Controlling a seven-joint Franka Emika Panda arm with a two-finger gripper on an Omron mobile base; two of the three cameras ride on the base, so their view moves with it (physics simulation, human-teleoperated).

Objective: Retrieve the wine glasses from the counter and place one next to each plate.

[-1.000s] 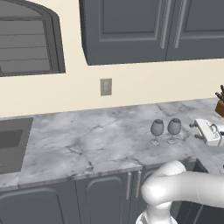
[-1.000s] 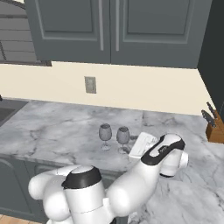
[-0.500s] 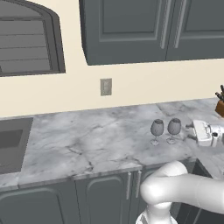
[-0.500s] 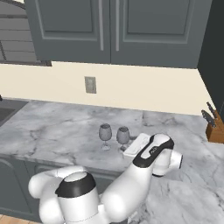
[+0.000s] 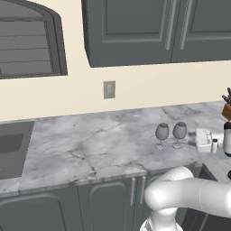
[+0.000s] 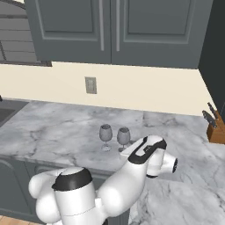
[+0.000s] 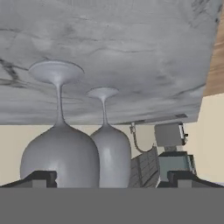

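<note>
Two smoky-grey wine glasses stand upright side by side on the marble counter (image 5: 90,144): the left wine glass (image 5: 162,133) (image 6: 105,133) and the right wine glass (image 5: 179,131) (image 6: 123,136). My gripper (image 5: 193,135) lies level just right of them, open, fingers pointing at the right glass. The hand view is rolled upside down: the nearer glass (image 7: 61,153) fills the left part between my open fingertips (image 7: 40,178), and the farther glass (image 7: 111,151) sits behind it. Nothing is held. The plates are out of view.
A wooden knife block (image 5: 227,108) (image 6: 215,129) stands at the counter's far right by the wall. A sink (image 5: 11,149) is set in at the far left. Dark wall cabinets (image 5: 149,27) hang above, and a wall outlet (image 5: 109,89) sits behind the counter.
The hand has slid left along the counter toward the two glasses, with the jaws staying wide. The glasses have not moved.
</note>
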